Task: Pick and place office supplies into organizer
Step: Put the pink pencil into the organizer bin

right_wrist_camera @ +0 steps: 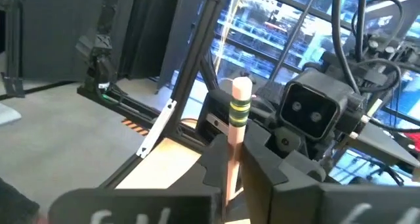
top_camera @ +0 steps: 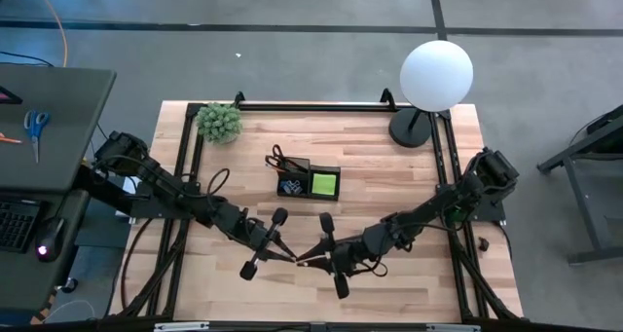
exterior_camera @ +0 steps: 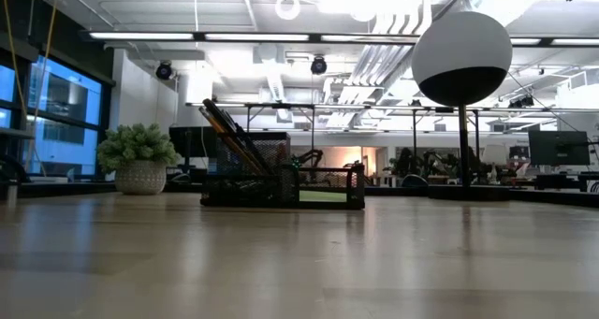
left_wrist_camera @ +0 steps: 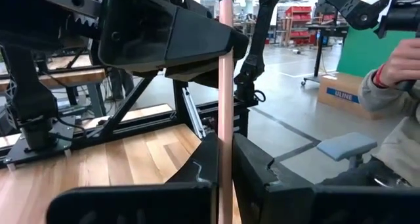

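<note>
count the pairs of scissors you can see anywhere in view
2. Black-handled scissors stand in the organizer on the table. Blue-handled scissors lie on the dark side desk beside the table on the left arm's side. Others could be hidden inside the organizer.

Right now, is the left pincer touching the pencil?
Touching. The left wrist view shows the left pincer shut on the pencil, its fingers pressed against the shaft.

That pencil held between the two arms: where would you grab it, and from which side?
Grip the pencil on its bare wooden shaft, below the eraser, closing across its thin width from the two sides. It is a slim, straight rod, so squeezing square to its length should keep it from pivoting. The left tool and the right tool both clamp it that way.
</note>
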